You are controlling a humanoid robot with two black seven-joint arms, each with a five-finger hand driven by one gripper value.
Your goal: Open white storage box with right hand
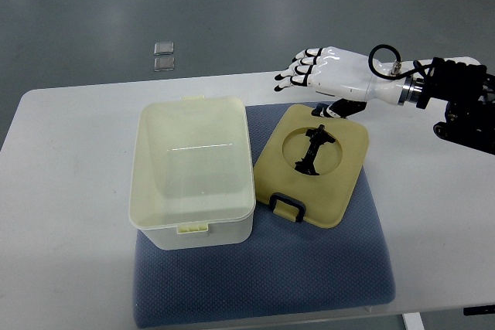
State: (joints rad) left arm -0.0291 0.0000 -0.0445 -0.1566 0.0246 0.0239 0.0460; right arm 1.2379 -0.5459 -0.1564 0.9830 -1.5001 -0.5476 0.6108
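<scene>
Blue mat (263, 284) at near desk (62, 191) edge. White storage box (192, 171) on mat's left part, open, no lid on top. Tan lid (313, 164) flat just right of box, black handle up. Beyond: right robot hand (313, 69) hovering above lid's far edge, palm down, fingers extended, relaxed, holding nothing.
</scene>
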